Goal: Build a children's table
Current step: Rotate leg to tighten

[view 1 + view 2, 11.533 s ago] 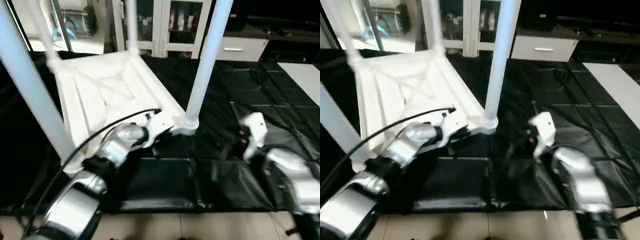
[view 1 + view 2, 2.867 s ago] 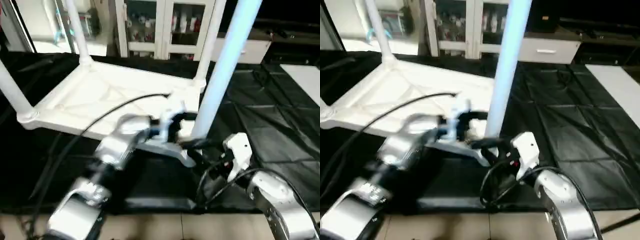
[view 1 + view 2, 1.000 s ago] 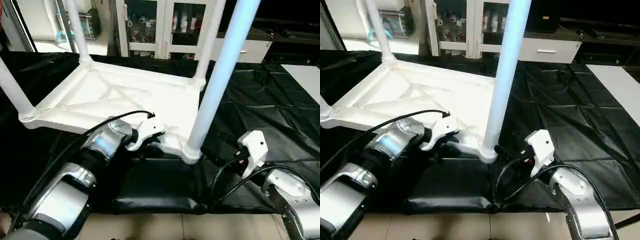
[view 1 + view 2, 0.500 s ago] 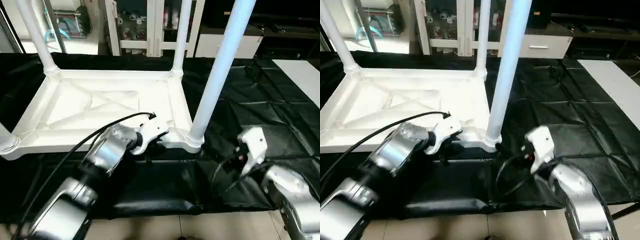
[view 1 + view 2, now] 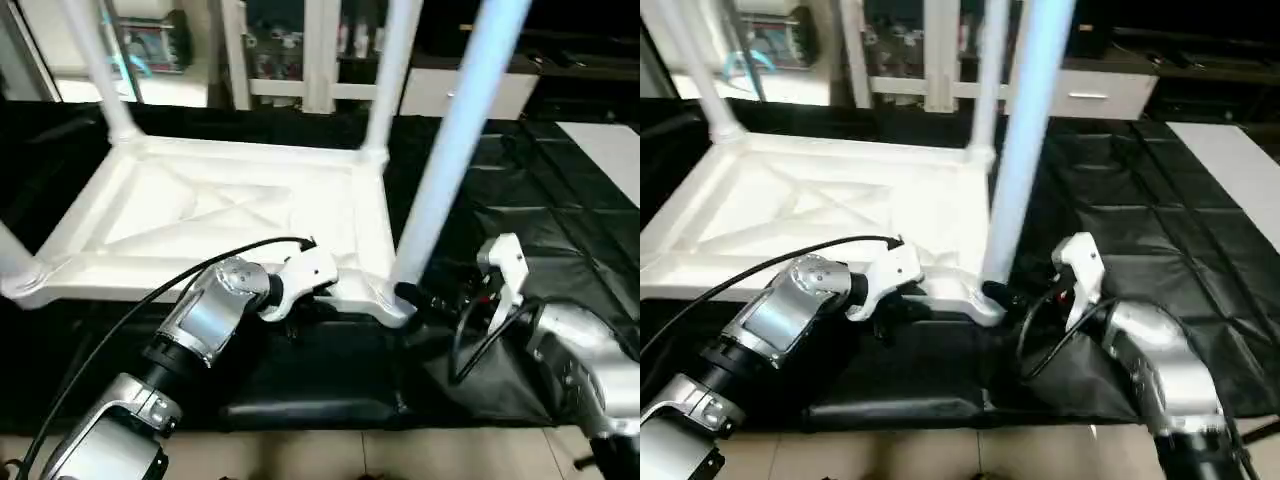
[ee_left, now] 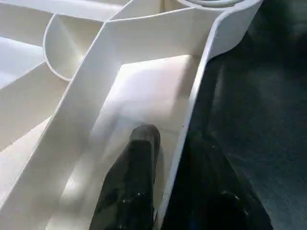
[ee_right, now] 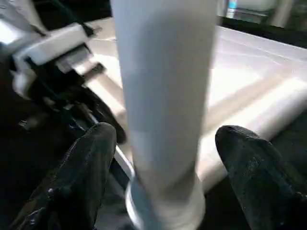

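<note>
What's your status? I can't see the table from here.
Left gripper shut on tabletop rim. Right gripper open around near leg, not touching. Nothing in the way.

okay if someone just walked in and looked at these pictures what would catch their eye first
The white table top lying upside down on the black mat, ribbed underside up, with legs rising from its corners. The nearest leg stands between the open fingers of the right gripper without touching them. The left gripper pinches the top's near rim, one finger inside and one outside.
</note>
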